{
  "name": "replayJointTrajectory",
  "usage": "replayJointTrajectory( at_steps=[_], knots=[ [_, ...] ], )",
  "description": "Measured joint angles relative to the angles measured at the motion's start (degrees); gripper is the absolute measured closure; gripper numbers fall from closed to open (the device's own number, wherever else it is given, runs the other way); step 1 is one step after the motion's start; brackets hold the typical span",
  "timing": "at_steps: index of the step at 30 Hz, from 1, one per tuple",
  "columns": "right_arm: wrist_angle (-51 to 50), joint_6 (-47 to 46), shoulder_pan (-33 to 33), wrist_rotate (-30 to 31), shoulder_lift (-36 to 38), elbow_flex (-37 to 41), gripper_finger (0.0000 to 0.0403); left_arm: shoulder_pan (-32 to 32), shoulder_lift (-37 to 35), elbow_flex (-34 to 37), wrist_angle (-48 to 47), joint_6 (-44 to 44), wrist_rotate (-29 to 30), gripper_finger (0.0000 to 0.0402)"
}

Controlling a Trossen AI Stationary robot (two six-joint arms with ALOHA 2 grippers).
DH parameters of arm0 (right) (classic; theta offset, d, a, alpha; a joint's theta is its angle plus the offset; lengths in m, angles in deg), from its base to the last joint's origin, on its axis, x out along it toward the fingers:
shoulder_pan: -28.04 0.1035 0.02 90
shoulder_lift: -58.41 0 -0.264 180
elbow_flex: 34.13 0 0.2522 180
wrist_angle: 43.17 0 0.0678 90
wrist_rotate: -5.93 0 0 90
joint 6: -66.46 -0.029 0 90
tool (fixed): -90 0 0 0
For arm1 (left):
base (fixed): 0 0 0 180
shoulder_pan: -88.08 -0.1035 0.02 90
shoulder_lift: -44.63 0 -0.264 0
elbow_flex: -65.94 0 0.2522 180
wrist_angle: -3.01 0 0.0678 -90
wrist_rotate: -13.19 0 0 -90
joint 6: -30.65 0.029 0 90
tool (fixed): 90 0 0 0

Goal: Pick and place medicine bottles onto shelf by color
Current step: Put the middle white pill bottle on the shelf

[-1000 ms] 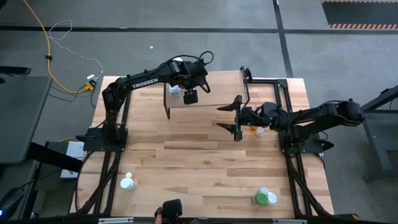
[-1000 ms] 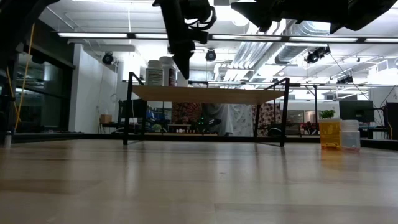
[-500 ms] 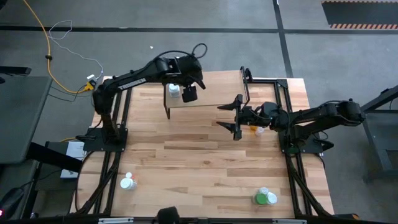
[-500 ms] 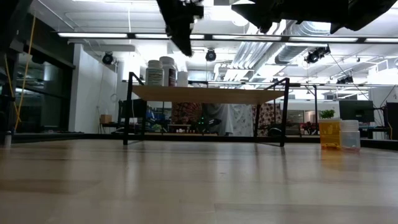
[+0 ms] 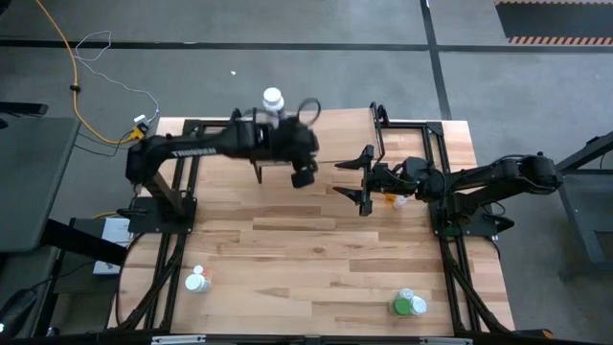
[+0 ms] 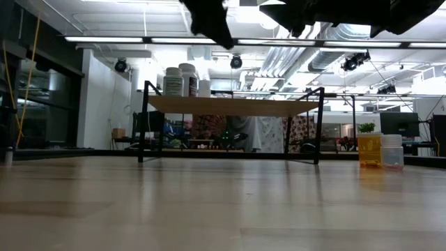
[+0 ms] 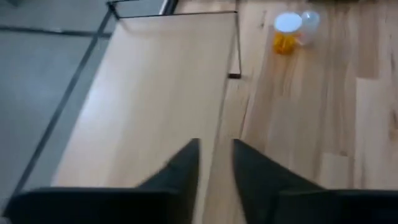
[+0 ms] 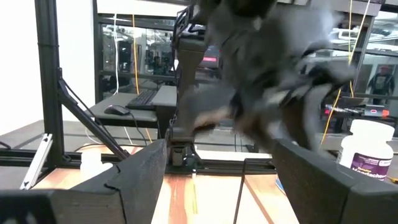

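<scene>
So the left gripper [image 7: 214, 163] is up over the shelf [image 5: 330, 129], fingers pinched narrow with just a slit between them and nothing in there. Looks like the between-bottles step to me: in the low view 3 white bottles [image 6: 182, 79] stand bunched at the shelf's left end, and one white cap [image 5: 273, 97] pokes out past the left arm from above. The right gripper [image 5: 365, 180] waits just in front of the shelf's right end over the table, jaws spread wide and empty. Still off the shelf: the orange bottle [image 5: 389, 200] with a small clear one [image 5: 399, 202] touching it right by that gripper, a white pair [image 5: 197, 280] near-left, and a green pair [image 5: 410, 305] near-right. Next move, I'd guess, is opening up and heading to one of those, then giving it its own color spot.
</scene>
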Motion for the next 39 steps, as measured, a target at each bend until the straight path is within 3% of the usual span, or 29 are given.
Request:
replayJointTrajectory(
  at_steps=[3,7,11,23,39],
  knots=[
    [1.4,1.4,0.0,0.0,0.0,0.0,0.0119,0.1,-2.3,10.6,9.5,-0.4,2.8,0.0391],
    [3.4,1.3,0.0,0.0,0.0,0.0,0.0119,-1.6,-6.1,22.6,22.7,-2.7,9.2,0.0394],
    [3.9,1.4,0.0,0.0,0.0,0.0,0.0119,-3.3,-7.1,28.7,30.4,-4.4,14.7,0.0399],
    [5.0,1.2,0.0,0.0,0.0,0.0,0.0119,-1.1,-4.5,29.0,31.2,-4.3,23.4,0.0401],
    [5.1,1.1,0.0,0.0,0.0,0.0,0.0119,-4.7,-4.9,27.9,29.1,-3.5,21.3,0.0401]
  ],
)
